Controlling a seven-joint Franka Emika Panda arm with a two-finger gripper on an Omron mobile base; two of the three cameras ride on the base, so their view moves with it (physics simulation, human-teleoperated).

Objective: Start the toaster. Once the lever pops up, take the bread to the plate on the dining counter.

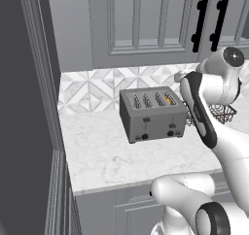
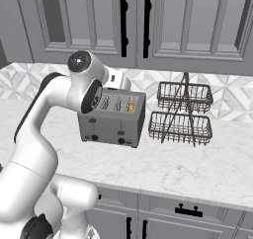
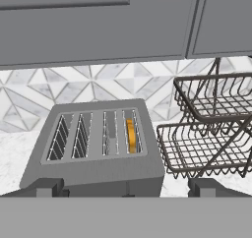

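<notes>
Barely begun: I hold the gripper above the toaster, jaws spread wide, nothing pinched. Bread sits in the rightmost slot (beside the wire basket); levers up, start and carry remain.

The toaster sits on the marble counter, bread in its rightmost slot. A two-tier wire basket stands just beside it, on its right.

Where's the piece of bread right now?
The bread sits in the toaster, in the slot at the end nearest the two-tier wire basket, on the marble worktop under the grey wall cabinets.
</notes>
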